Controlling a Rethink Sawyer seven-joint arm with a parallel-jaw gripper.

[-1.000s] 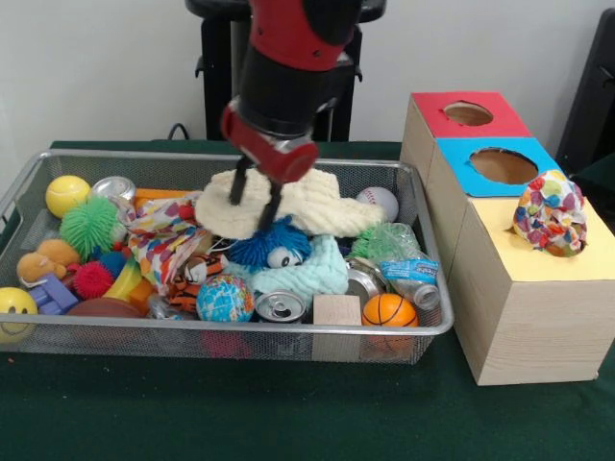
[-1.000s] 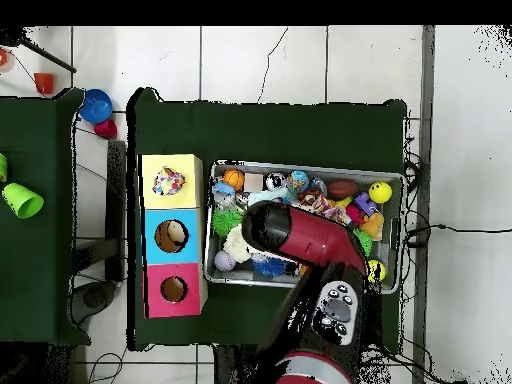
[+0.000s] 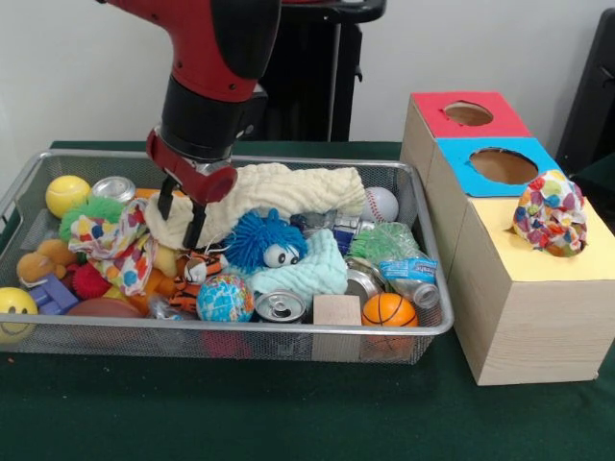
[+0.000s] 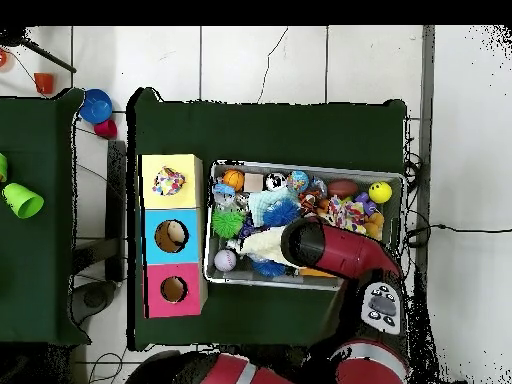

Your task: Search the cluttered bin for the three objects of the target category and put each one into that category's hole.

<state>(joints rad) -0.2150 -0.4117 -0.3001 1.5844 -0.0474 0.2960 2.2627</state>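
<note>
The wire-mesh bin is full of toys, cans and cloths; it also shows in the overhead view. One confetti cloth lies bunched at the bin's left, just left of my gripper, and shows from above. A second confetti cloth sits on the yellow top of the largest wooden box and hides the hole; it also shows from above. A third is not visible. My gripper's fingers stand apart, pressed into the left end of the big pale-yellow waffle cloth.
The blue-surround hole and red-surround hole sit behind the yellow top. In the bin are a blue fuzzy toy, a mint-green cloth, a globe ball, a small basketball and a wooden block.
My arm has swung left in the front view, dragging the pale-yellow cloth's end with it. The confetti cloth in the bin shifted left. The blue fuzzy toy is more exposed.
</note>
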